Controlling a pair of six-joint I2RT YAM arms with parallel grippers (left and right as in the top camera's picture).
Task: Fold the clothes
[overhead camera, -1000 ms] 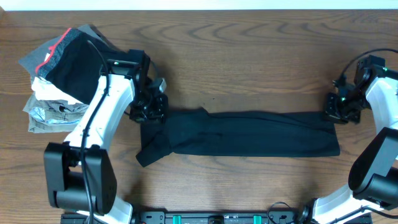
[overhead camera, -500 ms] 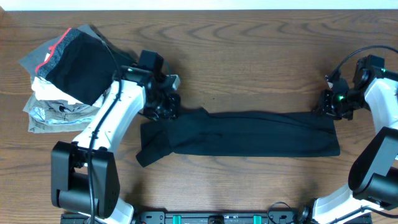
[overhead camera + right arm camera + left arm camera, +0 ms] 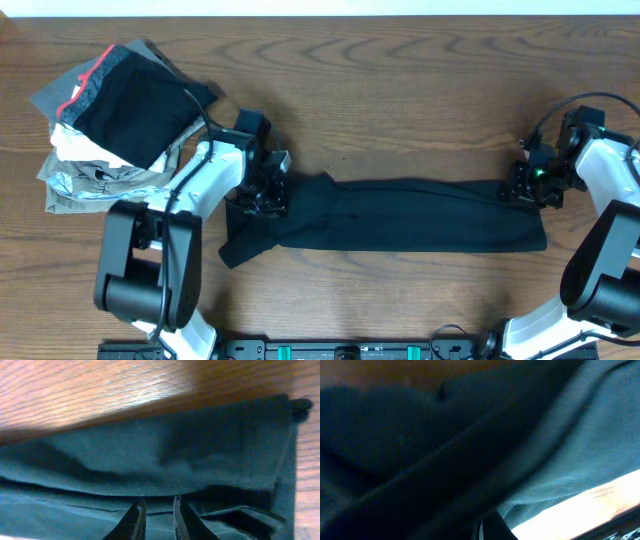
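shirt (image 3: 400, 215): folded strip, mid-frame
left gripper (image 3: 266, 196): at strip's upper-left corner; jaws shut
right gripper (image 3: 524, 190): at upper-right corner; jaws close together, pinch unclear

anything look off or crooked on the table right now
Yes. The black T-shirt lies in a long folded band, but its end by the left gripper is askew: a flap juts out diagonally past the band, while the other end is squared.

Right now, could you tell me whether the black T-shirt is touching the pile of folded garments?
Apart. Overhead, bare wood and the left arm separate the black T-shirt from the folded pile.
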